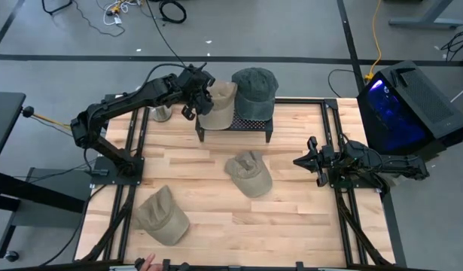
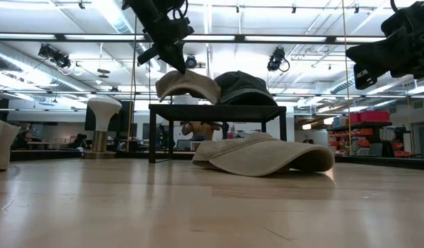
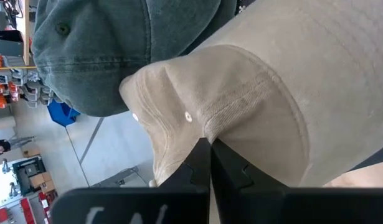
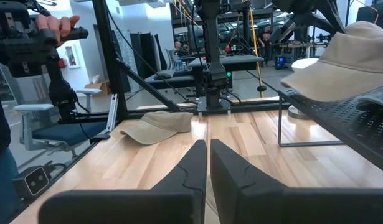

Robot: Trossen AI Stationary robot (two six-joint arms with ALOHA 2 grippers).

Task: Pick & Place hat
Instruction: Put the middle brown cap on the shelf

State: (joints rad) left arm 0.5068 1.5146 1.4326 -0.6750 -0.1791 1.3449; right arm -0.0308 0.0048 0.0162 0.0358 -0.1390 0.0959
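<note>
Bright ceiling lights flood the scene evenly, glare sheens the table, shadows stay soft.

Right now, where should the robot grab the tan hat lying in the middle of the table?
Probably by the brim of the middle tan hat, coming straight down from above. The hat lies flat on the wood, and in the low view its brim arches up a little, leaving a thin edge the end effector could pinch.
</note>
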